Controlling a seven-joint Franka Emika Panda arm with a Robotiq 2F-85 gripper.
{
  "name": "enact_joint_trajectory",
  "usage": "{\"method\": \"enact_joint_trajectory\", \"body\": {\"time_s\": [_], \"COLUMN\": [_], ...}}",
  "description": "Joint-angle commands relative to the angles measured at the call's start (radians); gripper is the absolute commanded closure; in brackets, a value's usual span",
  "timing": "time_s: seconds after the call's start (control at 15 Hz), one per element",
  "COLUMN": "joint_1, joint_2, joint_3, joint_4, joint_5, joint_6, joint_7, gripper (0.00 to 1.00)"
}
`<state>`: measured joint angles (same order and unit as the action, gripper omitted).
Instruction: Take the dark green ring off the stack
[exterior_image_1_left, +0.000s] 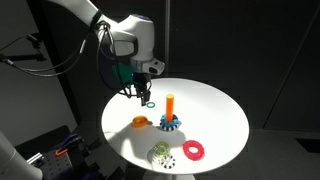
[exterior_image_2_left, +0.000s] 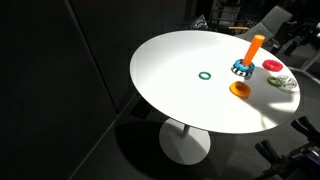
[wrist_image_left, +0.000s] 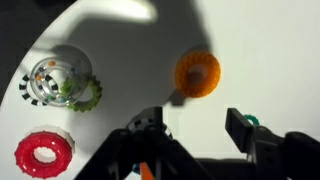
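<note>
Dark green ring (exterior_image_2_left: 205, 75) lies flat on the white round table (exterior_image_2_left: 170, 95). It is off the stack (exterior_image_2_left: 243, 68) and well apart from its orange peg (exterior_image_2_left: 255, 46). In an exterior view we see the gripper (exterior_image_1_left: 142, 95) hanging high over the table. The wrist view shows its fingers (wrist_image_left: 240, 126) spread apart, bare tabletop between them, a green edge beside one. Near the stack lie an orange disc (exterior_image_2_left: 240, 89), a red ring (exterior_image_2_left: 272, 66) and a pale yellow-green gear (exterior_image_2_left: 286, 82).
</note>
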<state>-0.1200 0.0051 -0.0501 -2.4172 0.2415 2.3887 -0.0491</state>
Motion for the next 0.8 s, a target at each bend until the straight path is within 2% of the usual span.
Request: {"method": "enact_joint_trajectory", "body": {"time_s": [0.0,0.2,0.47,0.73], "joint_1": [0.004,0.005,0.009,0.012], "joint_2": [-0.003,-0.002,-0.020,-0.057], "joint_3": [-0.024,-0.031,-0.030,-0.028], "joint_4": [0.069,0.125,0.196,0.254], "joint_5": [-0.045,-0.088,-0.130,-0.157], "joint_6": [-0.206,-0.350,-0.493,-0.578], "joint_7": [-0.018,-0.005,0.019,0.042], "gripper": [0.15,0.01,0.00,0.00]}}
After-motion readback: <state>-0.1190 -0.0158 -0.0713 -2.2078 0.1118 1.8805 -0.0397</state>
